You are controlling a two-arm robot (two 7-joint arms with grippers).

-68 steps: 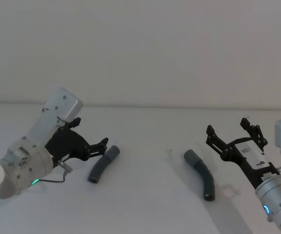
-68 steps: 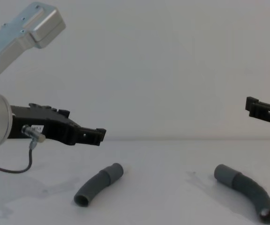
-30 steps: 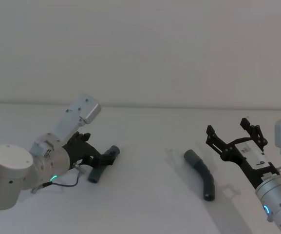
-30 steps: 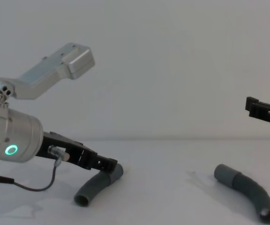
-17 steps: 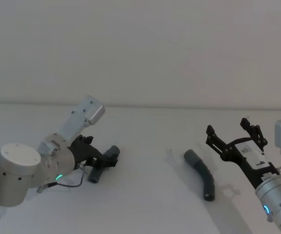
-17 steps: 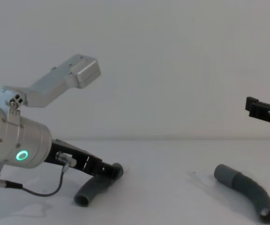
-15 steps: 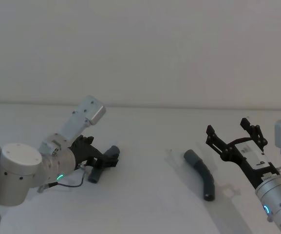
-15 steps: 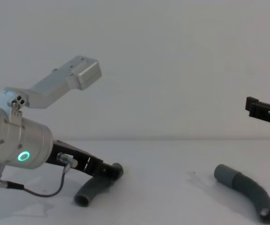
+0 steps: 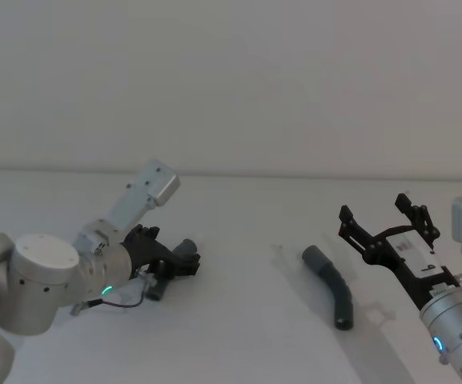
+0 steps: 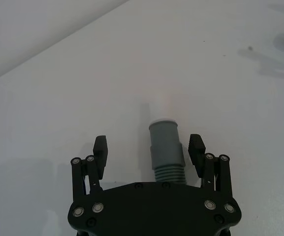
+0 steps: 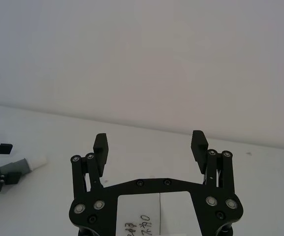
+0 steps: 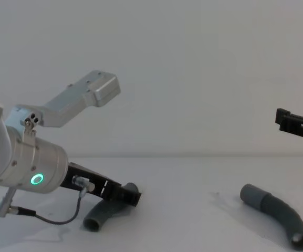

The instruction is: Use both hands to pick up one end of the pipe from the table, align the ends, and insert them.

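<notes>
- Lower left of head view: left gripper down at the table, angled toward frame centre, with silver wrist and green ring light behind it.
- Fingers apart, straddling the collared end of the left pipe piece.
- Left wrist view, lower centre: a gap on each side between the fingers and the grey collar, no contact visible.
- Ribbed section just behind the collar, running under the gripper body.
- Short pale patch on the table beyond the collar, pointing away from the left gripper; also at the left edge of the right wrist view.
- Chest view, lower left: left pipe piece lying on the table, open end toward the camera, far end behind the left gripper.
- Lower right of centre in head view: right pipe piece lying flat, curved, collar at its upper-left end, well apart from the left pipe piece.
- Same piece at lower right of chest view.
- Right side of head view: right gripper raised off the table, jaws spread wide, nothing between, clear of the right pipe piece.
- Same spread at lower centre of right wrist view.
- Right edge of chest view: one of its fingers, above table level.
</notes>
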